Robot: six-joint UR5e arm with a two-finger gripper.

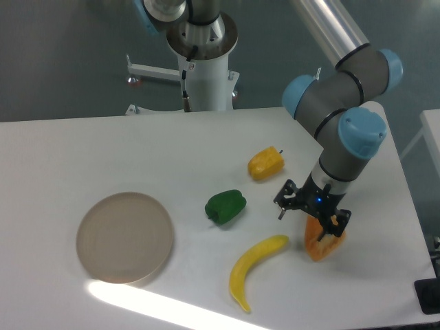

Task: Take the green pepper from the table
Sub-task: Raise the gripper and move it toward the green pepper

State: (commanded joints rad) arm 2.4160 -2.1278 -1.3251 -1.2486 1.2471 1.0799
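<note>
Pepper point(225, 206), green and glossy, looks light, firm and slippery, so my claw point(309, 218), fingers apart and empty, should grip its rounded sides.

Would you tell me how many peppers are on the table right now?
2: the green pepper mid-table and a yellow pepper behind it to the right. None other seems hidden.

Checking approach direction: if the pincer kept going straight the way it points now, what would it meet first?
It points down, so the pincer would probably meet the orange-brown wedge or the table beside it, not the green pepper; depth is unclear.
</note>
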